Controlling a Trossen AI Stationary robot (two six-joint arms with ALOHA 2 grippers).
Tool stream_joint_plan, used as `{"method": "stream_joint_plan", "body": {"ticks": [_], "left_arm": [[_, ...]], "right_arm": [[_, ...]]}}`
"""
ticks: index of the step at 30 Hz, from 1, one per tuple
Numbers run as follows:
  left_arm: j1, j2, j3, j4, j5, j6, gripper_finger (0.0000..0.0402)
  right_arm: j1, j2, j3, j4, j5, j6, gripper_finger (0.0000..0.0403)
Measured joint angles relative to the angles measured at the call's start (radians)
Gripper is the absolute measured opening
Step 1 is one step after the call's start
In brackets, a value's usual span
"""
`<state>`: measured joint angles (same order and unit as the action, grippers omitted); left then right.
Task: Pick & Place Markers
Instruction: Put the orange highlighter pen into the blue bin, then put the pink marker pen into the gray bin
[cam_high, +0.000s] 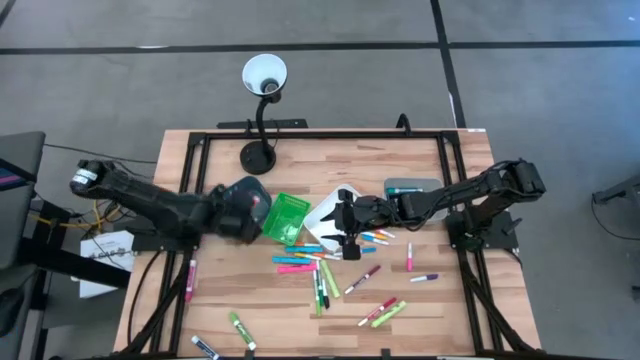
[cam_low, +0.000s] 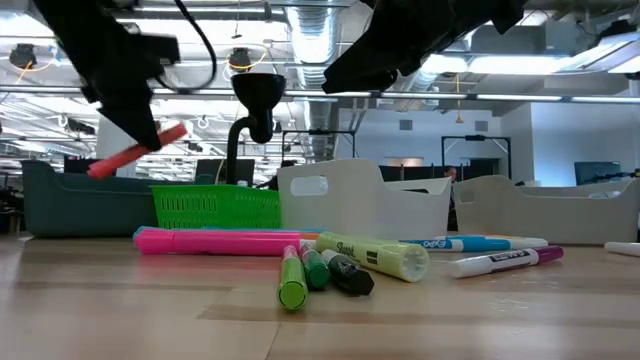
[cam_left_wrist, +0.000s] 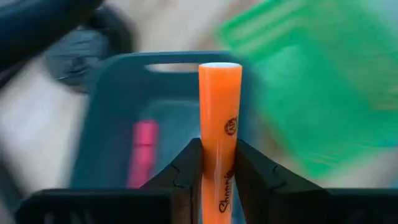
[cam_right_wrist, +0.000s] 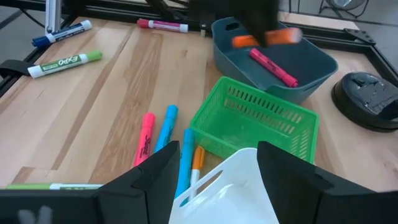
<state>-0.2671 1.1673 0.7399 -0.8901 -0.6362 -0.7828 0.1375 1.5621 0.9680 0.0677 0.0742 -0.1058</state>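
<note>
An orange marker (cam_left_wrist: 220, 130) is clamped between the two fingers of the left pincer (cam_left_wrist: 219, 163), its flat end sticking out over the dark blue-grey bin (cam_left_wrist: 106, 149). A pink marker (cam_left_wrist: 143, 152) already lies inside that bin. In the low view the orange marker hangs tilted, well above the tabletop (cam_low: 150, 310), with clear air under it. The green basket (cam_high: 285, 217) sits just beside the blue-grey bin, and a white bin (cam_right_wrist: 230, 186) stands close by on the basket's other side, so the three containers crowd the middle of the tabletop.

The other markers (cam_high: 322, 272) lie scattered across the front half of the wood, pink, blue, green and purple, some close to the black frame rail (cam_high: 183, 195) at the edges. Bare wood shows between the clusters.

The right pincer (cam_right_wrist: 211, 165) hovers above the white bin, fingers spread wide and gripping nothing. A black gooseneck lamp (cam_high: 262, 110) stands at the far edge.
</note>
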Motion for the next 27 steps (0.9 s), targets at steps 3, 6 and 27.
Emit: {"method": "stream_joint_plan", "body": {"ticks": [3,6,27], "left_arm": [[0.149,0.007,-0.017,0.008,0.058,0.115,0.0074],[0.269,0.007,-0.044,0.011,0.153,0.203,0.0075],[0.403,-0.003,-0.047,0.072,0.358,0.353,0.0150]], "right_arm": [[0.000,0.000,0.000,0.000,0.000,0.000,0.0205],[0.000,0.000,0.000,-0.003,0.000,0.001,0.0205],[-0.001,0.000,0.000,-0.030,-0.005,0.000,0.0205]]}}
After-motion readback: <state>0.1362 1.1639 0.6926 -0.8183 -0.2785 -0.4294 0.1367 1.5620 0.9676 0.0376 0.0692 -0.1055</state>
